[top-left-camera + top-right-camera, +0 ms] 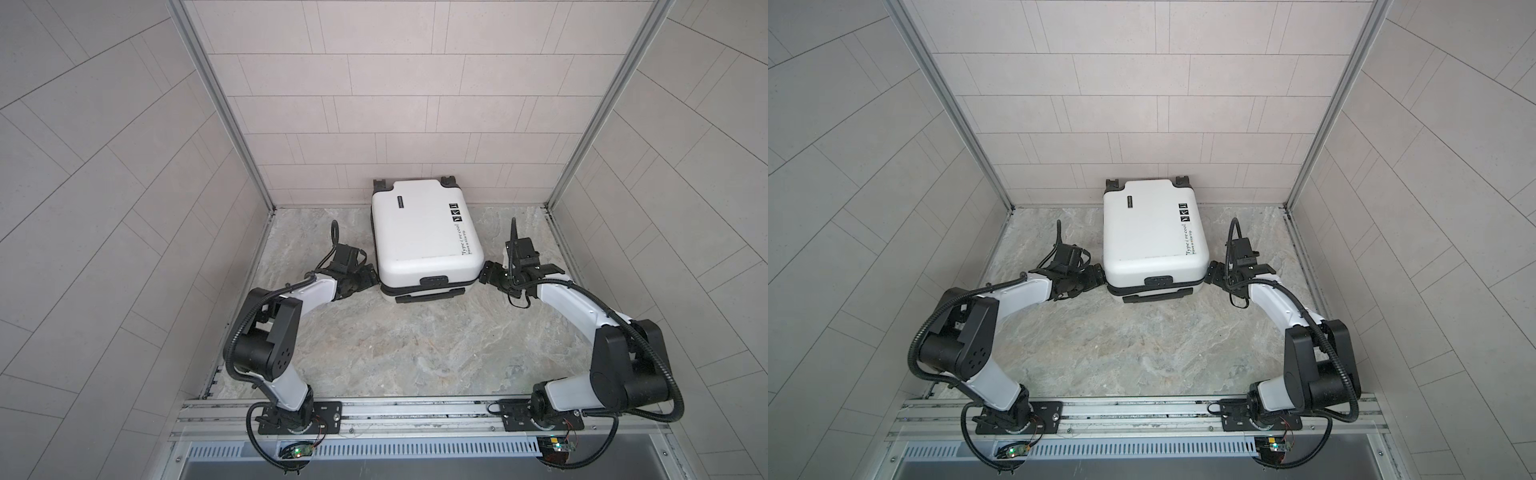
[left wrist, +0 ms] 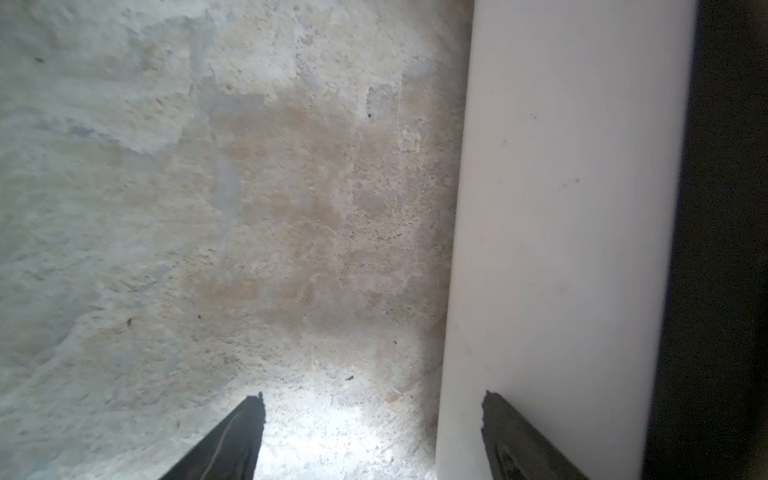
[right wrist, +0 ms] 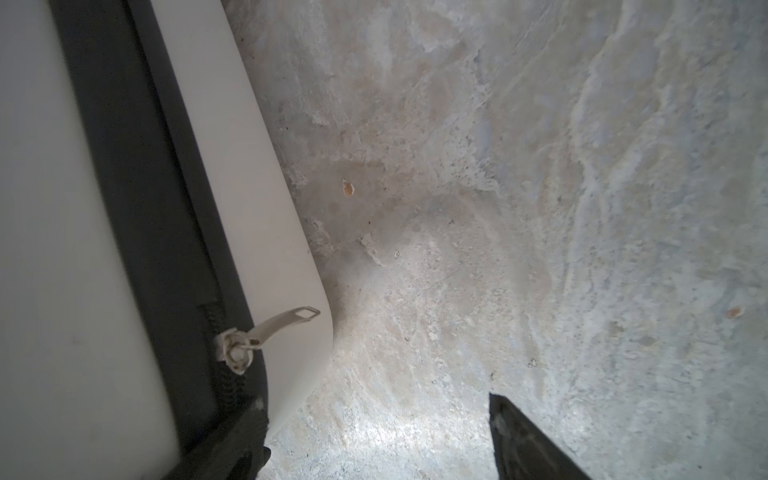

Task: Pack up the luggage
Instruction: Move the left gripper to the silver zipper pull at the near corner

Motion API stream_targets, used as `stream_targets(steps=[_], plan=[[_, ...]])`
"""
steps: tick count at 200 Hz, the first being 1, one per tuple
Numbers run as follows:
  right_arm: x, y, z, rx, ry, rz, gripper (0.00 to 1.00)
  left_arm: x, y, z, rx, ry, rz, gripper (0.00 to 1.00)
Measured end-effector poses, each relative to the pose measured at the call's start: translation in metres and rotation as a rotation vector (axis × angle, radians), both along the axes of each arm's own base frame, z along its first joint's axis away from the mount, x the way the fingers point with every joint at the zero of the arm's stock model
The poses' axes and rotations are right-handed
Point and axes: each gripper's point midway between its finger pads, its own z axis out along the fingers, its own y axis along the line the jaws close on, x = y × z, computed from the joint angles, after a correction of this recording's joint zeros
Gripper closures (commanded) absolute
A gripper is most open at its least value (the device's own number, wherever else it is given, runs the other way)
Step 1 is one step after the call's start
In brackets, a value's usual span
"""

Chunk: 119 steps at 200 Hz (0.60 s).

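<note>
Closed white suitcase (image 1: 424, 232) lying flat at the middle of the desk's back edge.

The desk (image 1: 374, 345) has a grey-beige marbled stone look and is boxed in by pale tiled walls (image 1: 374, 104) on three sides. The suitcase's long axis runs back to front, slightly skewed, with its wheels (image 1: 380, 184) pointing at the back wall and its black handle (image 1: 434, 281) facing the front edge. The left pincer (image 1: 371, 281) is at its near left corner. The right pincer (image 1: 486, 274) is at its near right corner, by the zip pull (image 3: 286, 322). Both have jaws apart, clamping nothing.
</note>
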Motion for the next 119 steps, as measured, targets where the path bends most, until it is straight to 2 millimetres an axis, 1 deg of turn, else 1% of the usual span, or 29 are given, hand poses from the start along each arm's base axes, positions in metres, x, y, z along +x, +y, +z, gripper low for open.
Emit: stream_targets(steps=[35,66,84,105,119], plan=[[0.011,-0.006,-0.001,-0.014,0.006,-0.007,0.10,0.009,-0.002,0.004,0.016,-0.007,-0.013,0.14],[0.011,-0.013,-0.002,0.014,0.015,-0.009,0.05,0.007,-0.004,0.011,0.031,-0.015,-0.040,0.14],[0.009,-0.015,-0.004,0.039,0.019,0.000,0.04,-0.005,-0.004,0.016,0.028,-0.017,-0.060,0.14],[0.004,-0.009,-0.003,0.070,0.015,0.033,0.03,-0.025,-0.001,0.022,0.022,-0.014,-0.077,0.16],[-0.001,-0.004,-0.001,0.089,0.008,0.055,0.03,-0.038,0.002,0.028,0.018,-0.021,-0.088,0.19]])
